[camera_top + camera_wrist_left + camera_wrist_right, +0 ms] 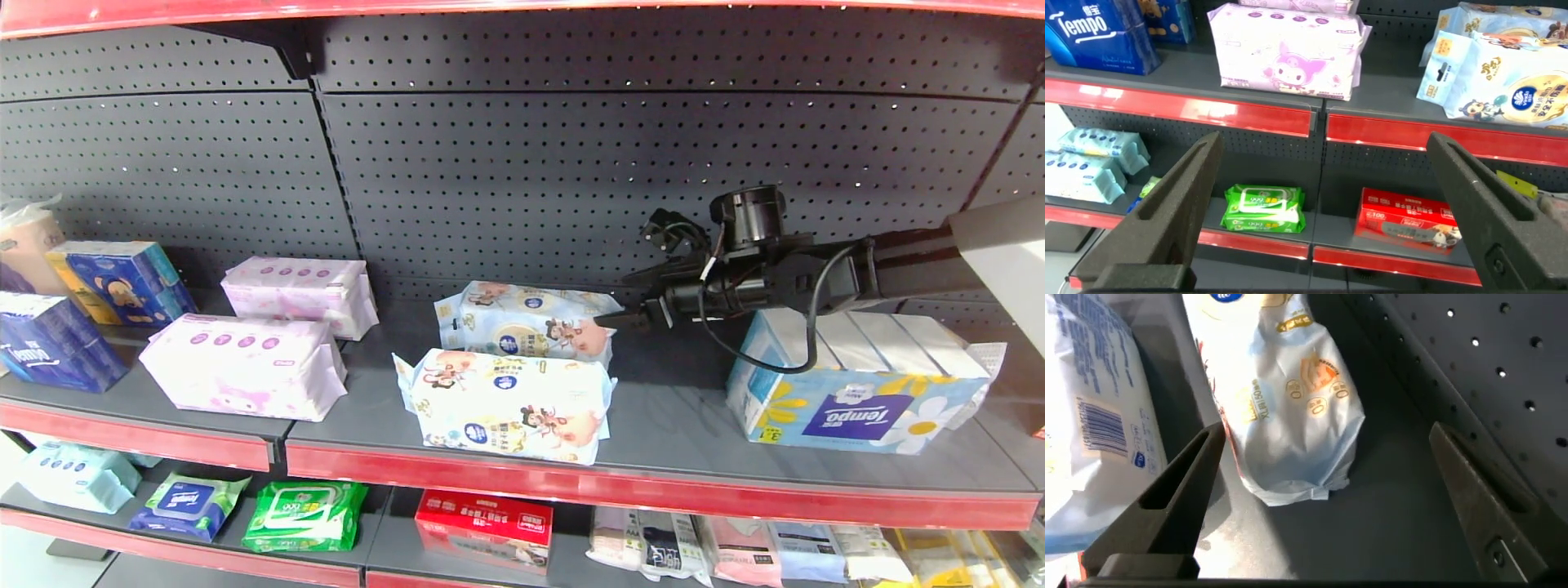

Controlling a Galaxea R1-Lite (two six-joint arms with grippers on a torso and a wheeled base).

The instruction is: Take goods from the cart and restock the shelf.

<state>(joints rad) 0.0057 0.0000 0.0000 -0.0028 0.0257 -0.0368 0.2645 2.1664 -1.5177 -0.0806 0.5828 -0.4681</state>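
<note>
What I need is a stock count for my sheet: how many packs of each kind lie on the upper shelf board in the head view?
Pink packs: 2
Cartoon-printed white packs: 2
Dark blue packs: 2
Flowered tissue pack: 1
Beige pack at the left edge, partly cut off: 1
Total: 8

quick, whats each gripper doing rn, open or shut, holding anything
left gripper: open, holding nothing
right gripper: open, holding nothing, right by the end of the rear cartoon-print pack
</note>
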